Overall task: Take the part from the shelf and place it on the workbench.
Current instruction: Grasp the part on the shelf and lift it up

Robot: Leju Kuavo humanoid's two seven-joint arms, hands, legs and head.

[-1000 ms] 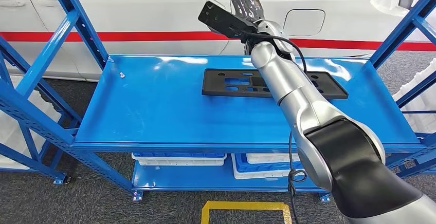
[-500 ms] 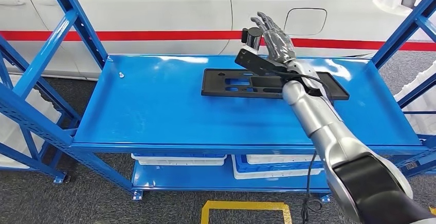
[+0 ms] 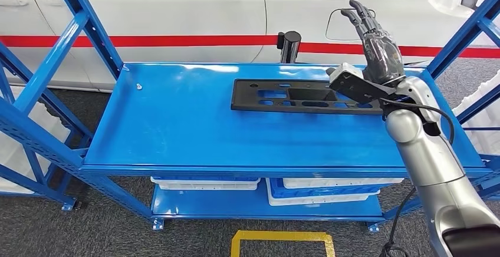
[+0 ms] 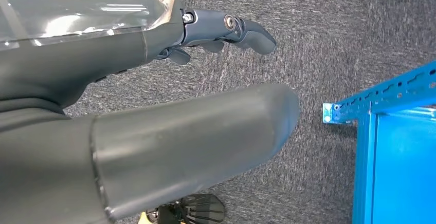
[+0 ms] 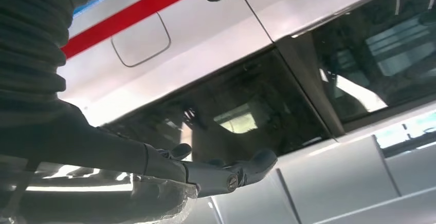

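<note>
Below, white bins (image 3: 206, 182) on lower shelf (image 3: 236, 205).

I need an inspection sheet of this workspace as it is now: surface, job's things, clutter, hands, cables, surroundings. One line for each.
Surface: blue shelf, glossy, top level bare apart from the items below.
Job's things: black part lies flat on the shelf, not held.
Clutter: small screw near the far left corner; black cylinder behind the far edge.
Hands: right hand raised above the part's right end, fingers straight and apart, holding nothing; left hand hangs over the floor, empty.
Cables: black cable loops beside the right forearm.
Surroundings: white car with red stripe behind; white bins on the lower level; grey carpet.
</note>
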